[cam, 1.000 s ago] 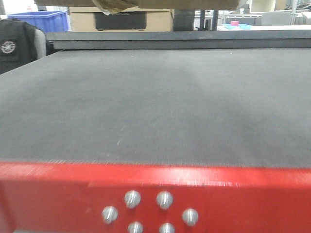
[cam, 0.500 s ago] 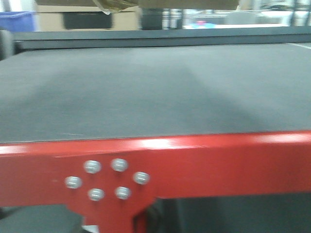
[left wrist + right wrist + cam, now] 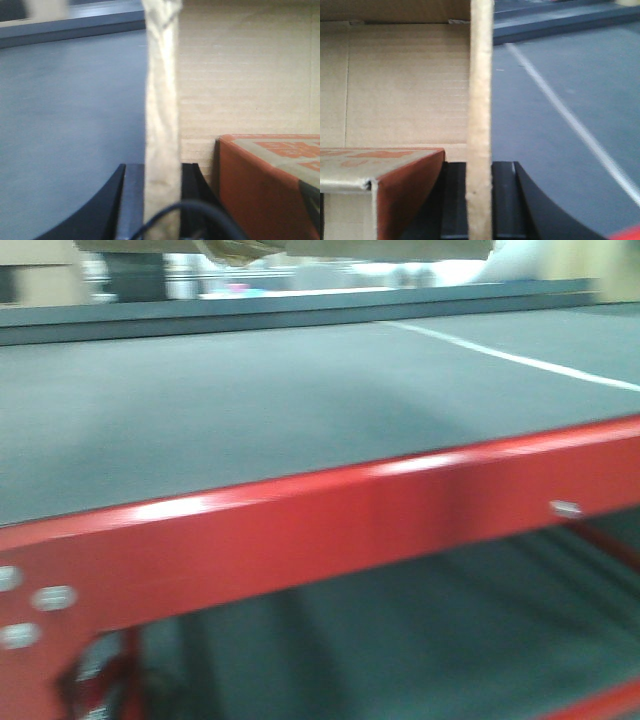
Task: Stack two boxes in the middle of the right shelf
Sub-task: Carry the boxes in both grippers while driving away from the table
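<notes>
1. Rack front fills the blurred front view. Nearest is the red beam (image 3: pixel 330 530), with bolt heads (image 3: pixel 52 597) at its left end and a dim lower level (image 3: pixel 400 630) beneath.
2. Behind the beam, the grey deck (image 3: pixel 250 410) runs back bare to a raised far edge. A white line (image 3: pixel 520 360) crosses it near the right side. The room beyond is too blurred to read.
3. The cardboard box (image 3: pixel 380 247) shows only as an underside strip at the top of the front view. It hangs above the deck and does not rest on it.
4. Left tool (image 3: pixel 159 172) is narrow, clamped on one side wall (image 3: pixel 162 100) seen edge-on, with a finger on each face.
5. Right tool (image 3: pixel 480 167) has the same narrow pinch on the opposite wall (image 3: pixel 480 90).
6. Likely reason for the hold: gripping opposite walls lets both arms carry the open box level, and it looks too wide for one tool.
7. Past the fingers, an orange carton (image 3: pixel 265 170) sits inside the box, just beside each pinched wall. The box's inner face (image 3: pixel 395 85) is behind it, and the deck shows outside.
8. Judgement: this is the carry step. Nothing is set down or stacked yet, another brown box shows only in part beyond the rack, and I cannot pick out the drop spot.
</notes>
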Robot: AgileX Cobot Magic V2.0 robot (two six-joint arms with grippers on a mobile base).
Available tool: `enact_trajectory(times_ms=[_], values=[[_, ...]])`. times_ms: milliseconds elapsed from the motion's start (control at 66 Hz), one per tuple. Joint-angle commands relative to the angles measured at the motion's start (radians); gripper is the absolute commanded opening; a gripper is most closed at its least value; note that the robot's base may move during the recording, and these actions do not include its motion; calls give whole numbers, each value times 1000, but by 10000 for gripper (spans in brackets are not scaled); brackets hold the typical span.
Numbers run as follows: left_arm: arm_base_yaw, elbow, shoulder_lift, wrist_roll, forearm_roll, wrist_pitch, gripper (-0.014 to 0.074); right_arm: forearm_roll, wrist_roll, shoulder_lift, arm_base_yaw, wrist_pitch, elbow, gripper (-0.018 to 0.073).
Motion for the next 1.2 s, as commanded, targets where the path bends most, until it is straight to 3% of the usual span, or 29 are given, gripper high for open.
enact_trajectory(times_ms=[0,1182], values=[[-4,-13,-5,-6,5,-63,-111,-7,3,-14,2,-75,-13,-169],[-4,-13,-5,-6,5,-63,-111,-7,3,-14,2,-75,-13,-169]])
